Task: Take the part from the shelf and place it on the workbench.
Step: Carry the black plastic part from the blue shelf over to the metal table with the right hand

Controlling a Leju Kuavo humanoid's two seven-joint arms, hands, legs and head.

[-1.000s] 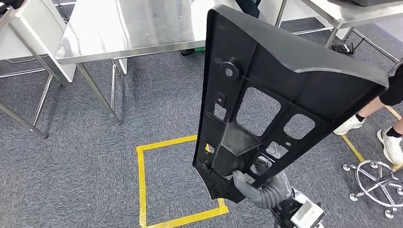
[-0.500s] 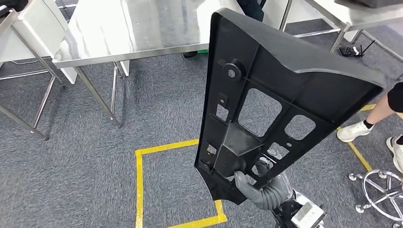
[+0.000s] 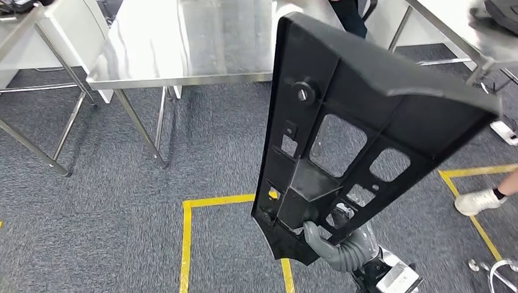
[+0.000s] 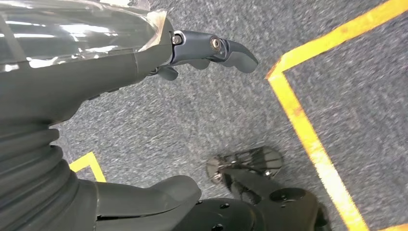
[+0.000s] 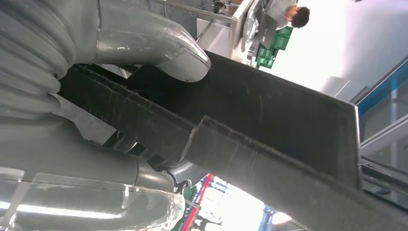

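A long black plastic part (image 3: 348, 116) with several cut-outs stands nearly upright in front of me, held at its lower end by my right hand (image 3: 327, 241). In the right wrist view the grey thumb (image 5: 159, 43) presses on the part's ribbed edge (image 5: 269, 130). A steel workbench (image 3: 183, 43) stands ahead at the upper left, its top bare where it shows. My left hand (image 4: 144, 62) hangs over grey carpet, fingers spread and holding nothing.
Yellow tape (image 3: 186, 244) marks a square on the carpet in front of me. A second steel table (image 3: 464, 30) stands at the upper right. A person's white shoe (image 3: 479, 201) is on the floor at the right. A chair base (image 3: 504, 271) sits at the lower right.
The whole view has shifted: the workbench now sits further right and nearer, and the tape square lower. The part stays held in my right hand the same way.
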